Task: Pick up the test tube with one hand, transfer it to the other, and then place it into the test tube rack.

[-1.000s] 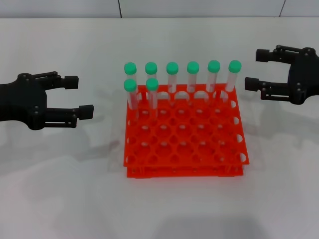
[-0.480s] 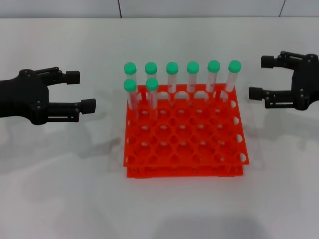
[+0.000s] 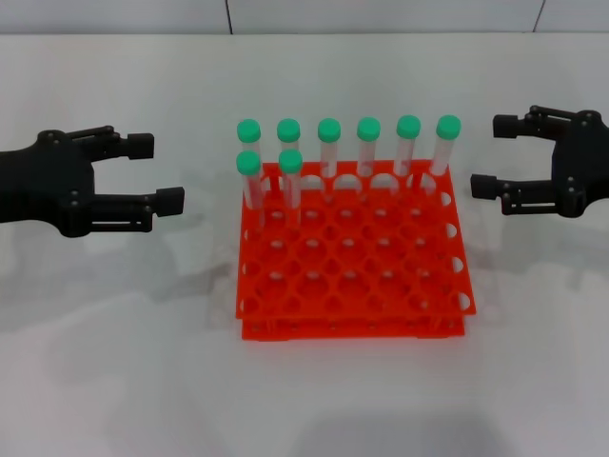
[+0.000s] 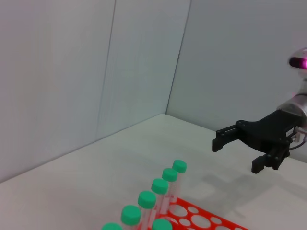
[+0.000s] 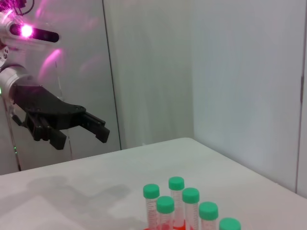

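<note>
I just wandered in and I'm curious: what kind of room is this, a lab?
Probably a robot test bench made to look like a lab: an orange test tube rack with green-capped tubes on a plain white table, blank wall panels, one open hand either side.

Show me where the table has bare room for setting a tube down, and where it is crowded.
Bare table lies in front of the test tube rack, and in the gaps between it and the left gripper and right gripper, both open. Crowded: the rack's back row and its left end, where eight green-capped tubes stand.
</note>
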